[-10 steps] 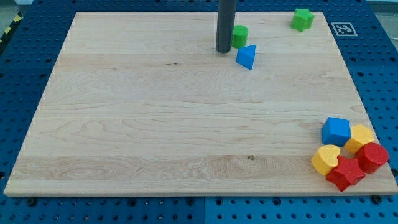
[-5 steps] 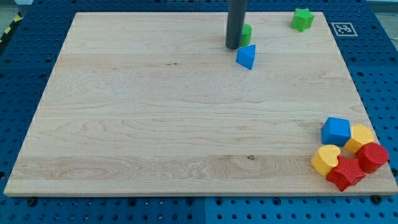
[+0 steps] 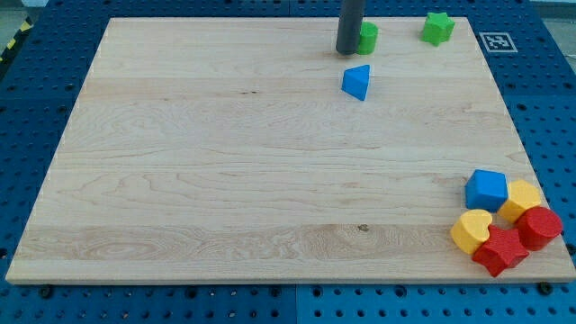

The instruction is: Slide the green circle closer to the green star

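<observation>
Wooden board [image 3: 225, 162]: pale rectangular top lying on a blue perforated bench [image 3: 27, 108].

Dark rod: entering from the view's top edge, upright, right of centre. No fingers or jaws of any kind; plain straight end only.

My tip [image 3: 349, 52]: down at the board's far edge, touching or just beside the left flank of the green circle; exact contact not discernible, since the rod covers that side of the block.

Green circle [image 3: 368, 37]: near the far edge, right of centre, partly hidden on its left by the rod. Between the rod and the green star, apart from the star with bare board in the gap.

Green star [image 3: 437, 28]: far right corner area, close to the far edge, standing alone.

Blue triangle [image 3: 357, 82]: just nearer than the tip and the green circle, apart from both, touching nothing.

Cluster in the near right corner, blocks touching or just beside each other:
- blue cube [image 3: 487, 190], farthest from the near edge, on the cluster's left;
- yellow block [image 3: 521, 199], shape unclear, right of the blue cube;
- red cylinder [image 3: 539, 227], by the right edge;
- yellow heart [image 3: 471, 230], on the cluster's left;
- red star [image 3: 500, 251], closest to the near edge.

Square printed marker [image 3: 497, 41]: on the bench beyond the far right corner.
</observation>
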You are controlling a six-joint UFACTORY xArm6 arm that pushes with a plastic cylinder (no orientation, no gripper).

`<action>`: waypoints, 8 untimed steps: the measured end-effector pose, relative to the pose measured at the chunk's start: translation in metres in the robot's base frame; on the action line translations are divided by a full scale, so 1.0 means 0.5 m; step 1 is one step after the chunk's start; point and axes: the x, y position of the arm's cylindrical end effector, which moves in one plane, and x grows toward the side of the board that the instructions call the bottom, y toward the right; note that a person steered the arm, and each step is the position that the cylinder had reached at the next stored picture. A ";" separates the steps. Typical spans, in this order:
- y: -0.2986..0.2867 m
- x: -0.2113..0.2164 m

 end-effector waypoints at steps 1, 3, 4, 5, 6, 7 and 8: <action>0.000 -0.009; -0.006 -0.040; 0.036 -0.045; 0.101 -0.045; 0.159 -0.047; 0.173 -0.048; 0.112 -0.034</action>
